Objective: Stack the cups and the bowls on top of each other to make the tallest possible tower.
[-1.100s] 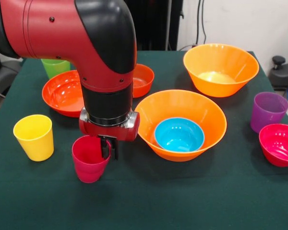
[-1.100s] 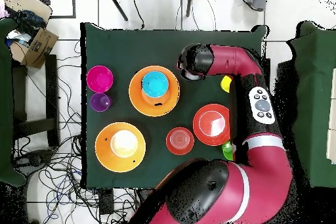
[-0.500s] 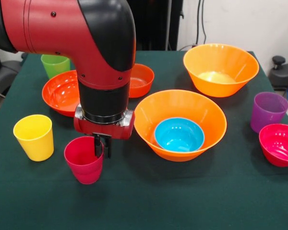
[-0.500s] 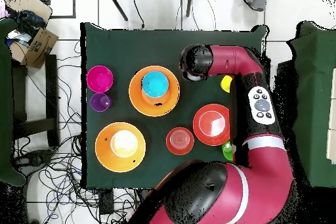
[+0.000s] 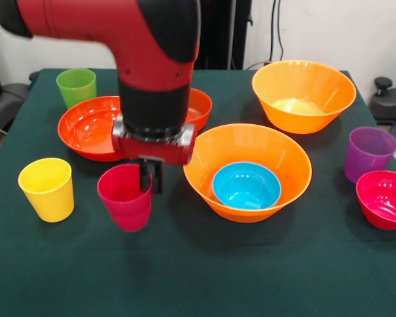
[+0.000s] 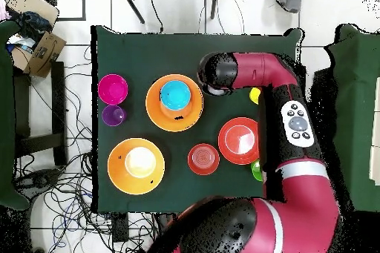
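My gripper (image 5: 150, 178) is shut on the right rim wall of the crimson-pink cup (image 5: 125, 196), which hangs upright just above the cloth. It is left of the large orange bowl (image 5: 277, 155) that holds the small blue bowl (image 5: 246, 185). The yellow cup (image 5: 47, 188) stands to the left, the green cup (image 5: 76, 86) far left at the back. The purple cup (image 5: 368, 153) and the magenta bowl (image 5: 385, 198) sit at the right edge. From overhead, the arm's wrist (image 6: 217, 73) hides the gripper and the held cup, beside the blue bowl (image 6: 175, 95).
A second large orange bowl (image 5: 303, 92) stands at the back right. The wide red-orange bowl (image 5: 86, 129) and the small red-orange bowl (image 5: 201, 109) lie behind the arm. Overhead, the table edge (image 6: 95, 116) runs beside the magenta bowl (image 6: 113, 89) and the purple cup (image 6: 113, 115).
The crimson-pink cup has risen off the cloth in the gripper. Nothing else has moved.
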Controlling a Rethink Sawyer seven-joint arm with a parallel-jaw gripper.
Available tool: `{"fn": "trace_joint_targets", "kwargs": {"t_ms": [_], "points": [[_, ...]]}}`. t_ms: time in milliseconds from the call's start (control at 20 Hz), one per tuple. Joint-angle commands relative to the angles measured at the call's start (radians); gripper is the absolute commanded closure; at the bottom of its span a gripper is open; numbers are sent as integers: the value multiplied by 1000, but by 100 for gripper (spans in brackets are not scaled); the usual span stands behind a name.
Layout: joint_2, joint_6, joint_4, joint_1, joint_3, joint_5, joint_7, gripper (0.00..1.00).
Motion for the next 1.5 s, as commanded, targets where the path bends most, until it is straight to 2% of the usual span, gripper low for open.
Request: {"fn": "trace_joint_targets", "kwargs": {"t_ms": [50,400,550,750,950,1500], "points": [[-202,127,148,61,1,31,-73,100],[-313,221,162,122,-21,108,37,100],[-346,183,189,148,-40,127,96,100],[-354,181,188,189,-69,150,142,100],[-333,177,180,226,-95,172,163,100],[-227,12,193,296,-160,182,237,100]]}}
